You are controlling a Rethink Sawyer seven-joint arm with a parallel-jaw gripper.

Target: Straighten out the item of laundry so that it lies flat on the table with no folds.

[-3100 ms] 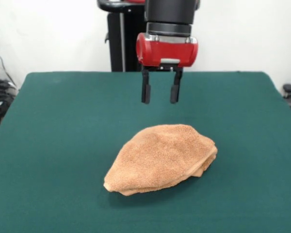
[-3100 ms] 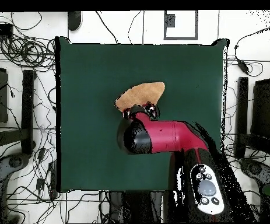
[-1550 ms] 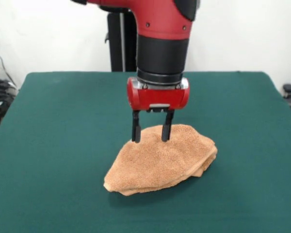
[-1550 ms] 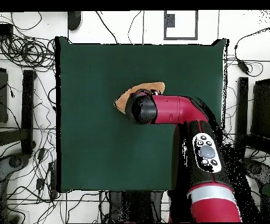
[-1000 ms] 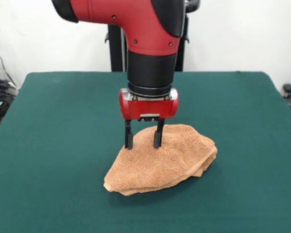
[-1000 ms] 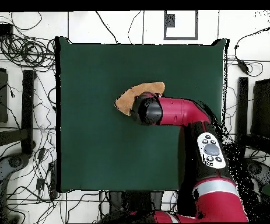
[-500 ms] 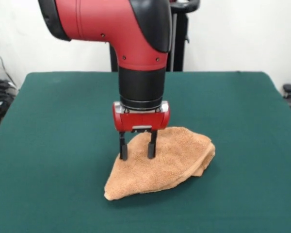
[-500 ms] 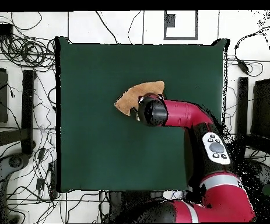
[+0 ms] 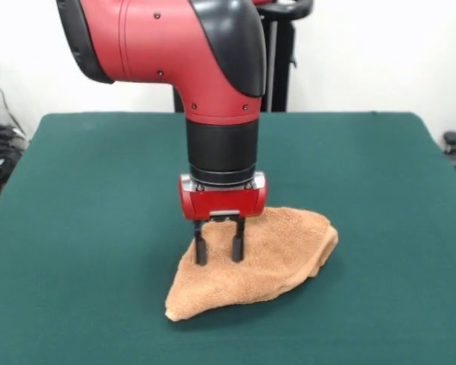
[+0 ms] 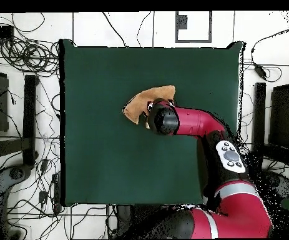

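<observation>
Folded orange-tan terry-cloth towel (image 9: 266, 255) near the middle of the dark green felt-covered surface (image 9: 83, 190). The black two-fingered pincer (image 9: 220, 252), lowered since a moment ago, now presses into the towel's left part, jaws parted, nothing gripped; unfolding remains.

A plain white wall (image 9: 380, 53) stands behind, evenly lit. A black post (image 9: 277, 57) rises against it. From overhead, the floor (image 10: 122, 28) is white, marked with dark lines and strewn with black cables (image 10: 22, 50) on both sides. Dark equipment (image 10: 28, 119) stands left and right, and a grey-framed square (image 10: 193, 26) lies at the far edge.
</observation>
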